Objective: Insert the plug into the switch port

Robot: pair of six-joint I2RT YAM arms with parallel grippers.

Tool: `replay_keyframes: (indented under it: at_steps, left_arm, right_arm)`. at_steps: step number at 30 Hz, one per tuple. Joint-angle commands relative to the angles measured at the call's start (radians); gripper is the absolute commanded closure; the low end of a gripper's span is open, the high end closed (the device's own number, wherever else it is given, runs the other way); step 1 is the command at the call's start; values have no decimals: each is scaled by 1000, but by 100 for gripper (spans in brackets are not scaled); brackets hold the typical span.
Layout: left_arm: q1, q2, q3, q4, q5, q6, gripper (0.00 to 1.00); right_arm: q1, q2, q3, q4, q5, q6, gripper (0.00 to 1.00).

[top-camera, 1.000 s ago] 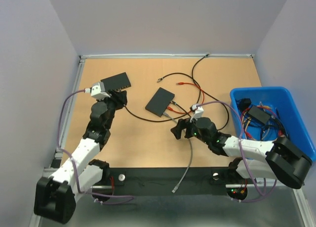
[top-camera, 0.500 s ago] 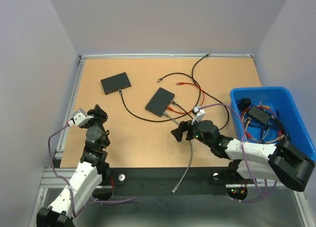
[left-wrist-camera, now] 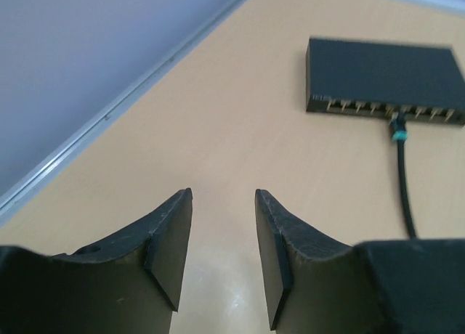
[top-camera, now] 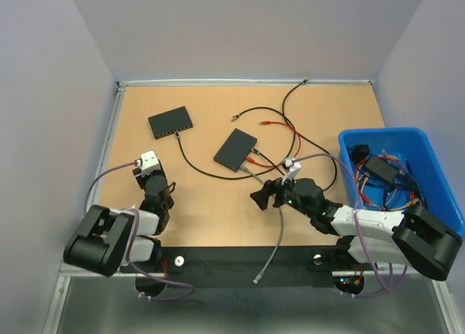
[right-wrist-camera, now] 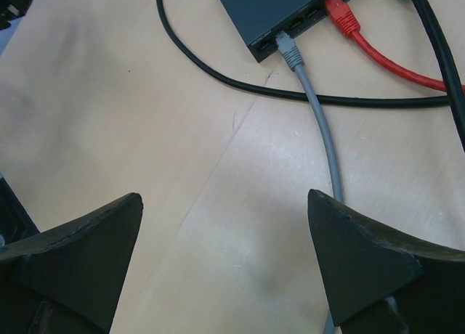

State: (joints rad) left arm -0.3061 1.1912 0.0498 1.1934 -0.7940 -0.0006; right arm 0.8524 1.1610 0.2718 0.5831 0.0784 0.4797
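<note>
A black switch [top-camera: 236,149] lies mid-table with a grey plug [right-wrist-camera: 288,47], a red plug [right-wrist-camera: 341,13] and a teal-tipped black cable seated in its ports; it also shows in the right wrist view [right-wrist-camera: 290,7]. The grey cable [top-camera: 280,225] runs toward the near edge, where its free plug [top-camera: 258,279] lies. My right gripper [top-camera: 266,191] is wide open and empty, low over the table just short of this switch [right-wrist-camera: 225,225]. A second switch [top-camera: 171,121] at the far left has a teal-tipped black plug [left-wrist-camera: 397,128] in a port. My left gripper [left-wrist-camera: 223,203] is partly open and empty, well short of it [top-camera: 143,168].
A blue bin [top-camera: 436,170] of cables and adapters stands at the right. A black cable [top-camera: 200,170] and a red cable [top-camera: 290,134] loop across the middle. A loose plug end [top-camera: 235,117] lies at the back. Walls close in on the left and right.
My left arm has pulled back from the far-left switch toward the near edge and folded up. My right gripper has hardly moved.
</note>
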Motion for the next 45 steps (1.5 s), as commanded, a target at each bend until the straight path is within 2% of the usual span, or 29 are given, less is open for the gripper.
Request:
replay_keyframes:
  at_steps: [1, 2, 4, 8, 9, 10, 13, 14, 16, 17, 18, 19, 24, 26, 27, 30, 33, 35, 36, 40, 45]
  left_arm:
    - [24, 140, -19, 673, 108, 143, 48]
    - [33, 178, -13, 695, 142, 152, 48]
    - [48, 315, -10, 869, 166, 195, 45]
    - [70, 271, -2, 750, 294, 149, 44]
    - [77, 345, 2, 814, 303, 171, 41]
    - [78, 378, 2, 889, 300, 195, 39]
    - [81, 291, 42, 700, 288, 162, 38]
    - [82, 291, 48, 684, 283, 162, 38]
    - [82, 338, 41, 760, 277, 181, 38]
    - [82, 341, 36, 785, 277, 185, 28]
    - [82, 337, 36, 770, 277, 185, 7]
    - [82, 320, 39, 753, 276, 174, 1]
    - [81, 327, 38, 761, 274, 177, 1]
    - [81, 327, 38, 761, 274, 177, 1]
    - [81, 327, 38, 761, 276, 177, 1]
    - [81, 327, 39, 759, 276, 177, 1]
    - [81, 324, 41, 753, 276, 177, 1]
    - [81, 324, 42, 750, 276, 175, 1]
    - [82, 324, 44, 744, 277, 175, 1]
    - [81, 324, 45, 742, 277, 175, 1]
    - [84, 318, 58, 710, 279, 168, 1]
  right_arm:
    - [13, -14, -36, 116, -5, -18, 0]
    - [13, -18, -42, 124, -2, -15, 0]
    - [13, -26, -54, 133, 6, -10, 0]
    - [13, -18, -71, 175, -5, -10, 0]
    - [11, -14, -69, 187, -14, -10, 0]
    - [13, -8, -66, 188, -22, -15, 0]
    - [13, 25, -43, 190, -63, -27, 0]
    - [13, 34, -37, 189, -72, -32, 0]
    - [13, 61, -17, 189, -106, -36, 0]
    - [13, 69, -10, 187, -104, -38, 0]
    - [13, 78, 1, 184, -100, -33, 0]
    - [11, 89, 13, 157, -107, -35, 0]
    - [13, 91, 108, 36, -160, -81, 0]
    - [13, 62, 159, -76, -120, -107, 0]
    - [13, 45, 159, -77, -89, -127, 0]
    - [13, -18, 251, -254, 47, -289, 0]
    - [11, -108, 251, -279, 196, -370, 0]
    - [11, -165, 212, -226, 322, -424, 0]
    - [11, -190, 198, -201, 358, -505, 0]
    - [7, -274, 121, -10, 568, -668, 0]
    - [-36, -268, 52, 84, 569, -734, 0]
